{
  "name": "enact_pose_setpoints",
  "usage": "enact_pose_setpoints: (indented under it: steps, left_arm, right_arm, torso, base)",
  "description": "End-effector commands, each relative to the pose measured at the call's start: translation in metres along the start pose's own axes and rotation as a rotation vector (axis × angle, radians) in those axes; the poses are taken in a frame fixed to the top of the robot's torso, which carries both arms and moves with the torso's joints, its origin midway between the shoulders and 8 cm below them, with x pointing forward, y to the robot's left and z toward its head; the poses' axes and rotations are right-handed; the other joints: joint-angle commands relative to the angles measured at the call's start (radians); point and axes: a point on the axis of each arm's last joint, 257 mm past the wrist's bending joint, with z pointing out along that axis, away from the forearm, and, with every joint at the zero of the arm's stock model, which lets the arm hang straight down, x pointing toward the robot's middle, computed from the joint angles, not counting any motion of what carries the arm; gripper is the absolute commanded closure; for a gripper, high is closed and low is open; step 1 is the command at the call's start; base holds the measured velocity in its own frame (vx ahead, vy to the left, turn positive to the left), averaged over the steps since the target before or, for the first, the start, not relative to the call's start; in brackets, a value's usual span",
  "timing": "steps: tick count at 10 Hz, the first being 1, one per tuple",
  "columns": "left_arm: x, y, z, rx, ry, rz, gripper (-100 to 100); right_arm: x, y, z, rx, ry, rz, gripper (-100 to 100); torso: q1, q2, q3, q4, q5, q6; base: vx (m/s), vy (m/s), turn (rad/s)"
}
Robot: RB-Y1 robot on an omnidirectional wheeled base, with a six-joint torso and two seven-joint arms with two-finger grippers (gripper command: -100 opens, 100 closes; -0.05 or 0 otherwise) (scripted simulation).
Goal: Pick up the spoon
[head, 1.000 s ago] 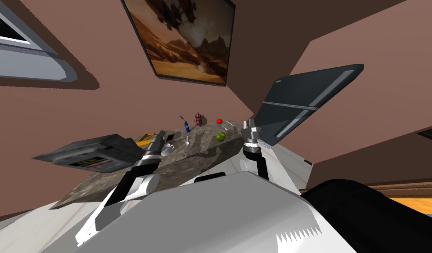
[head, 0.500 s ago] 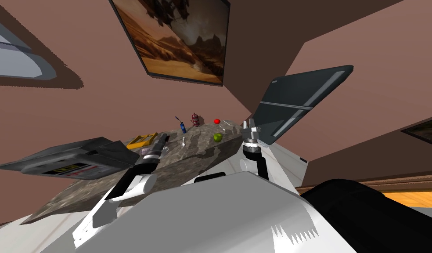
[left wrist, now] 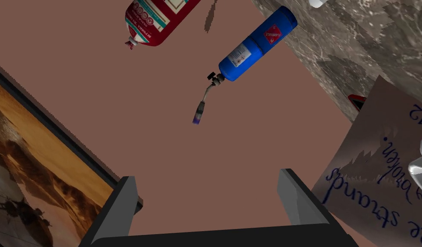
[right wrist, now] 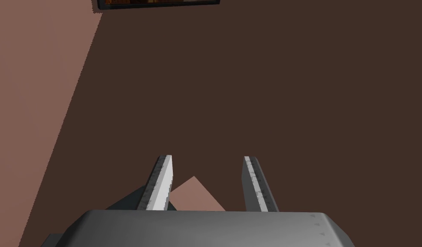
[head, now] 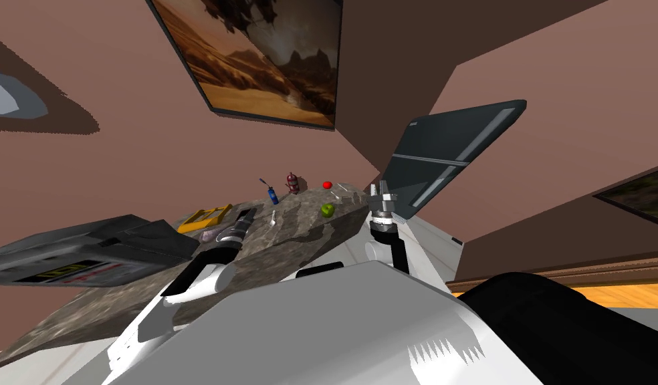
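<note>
The spoon point(head: 273, 218) is small and pale and lies on the mottled grey stone counter point(head: 301, 230), between a blue gas torch point(head: 273, 196) and a green apple point(head: 327, 210). My left gripper point(head: 249, 212) hovers over the counter just left of the spoon. In the left wrist view that gripper point(left wrist: 210, 191) is open with nothing between its fingers, and it points past the blue torch point(left wrist: 257, 45) and a red canister point(left wrist: 156, 19) toward the brown wall. My right gripper point(head: 382, 192) is raised at the counter's right end, and its fingers point(right wrist: 161, 184) are apart and empty.
A dark appliance point(head: 73, 250) sits on the counter's left end, with a yellow object point(head: 204, 218) beside it. A small red object point(head: 327, 184) lies at the back. A printed card point(left wrist: 377, 171) stands close to my left hand. A dark slanted panel point(head: 448, 157) rises on the right.
The whole head view has swung, so the counter and picture sit further left. My left gripper has come closer to the spoon. The right arm keeps its pose.
</note>
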Motion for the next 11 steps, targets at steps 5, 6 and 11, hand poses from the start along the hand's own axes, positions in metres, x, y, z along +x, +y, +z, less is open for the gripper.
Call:
enact_pose_setpoints:
  steps: [5, 6, 11]
  left_arm:
    - [0.008, 0.047, 0.006, -0.127, 0.089, 0.093, -100]
    - [0.009, 0.065, 0.007, -0.169, 0.119, 0.129, -100]
    - [0.006, 0.121, 0.004, -0.302, 0.216, 0.234, -100]
  right_arm:
    - [0.0, 0.0, 0.0, 0.0, 0.0, 0.0, 0]
    - [0.0, 0.0, 0.0, 0.0, 0.0, 0.0, 0]
    - [0.0, 0.0, 0.0, 0.0, 0.0, 0.0, 0]
  torso:
    - [0.0, 0.0, 0.0, 0.0, 0.0, 0.0]
    - [0.0, 0.0, 0.0, 0.0, 0.0, 0.0]
    - [0.0, 0.0, 0.0, 0.0, 0.0, 0.0]
  base:
    - [0.023, -0.055, -0.039]
    - [0.023, -0.058, -0.048]
    - [0.025, -0.064, -0.055]
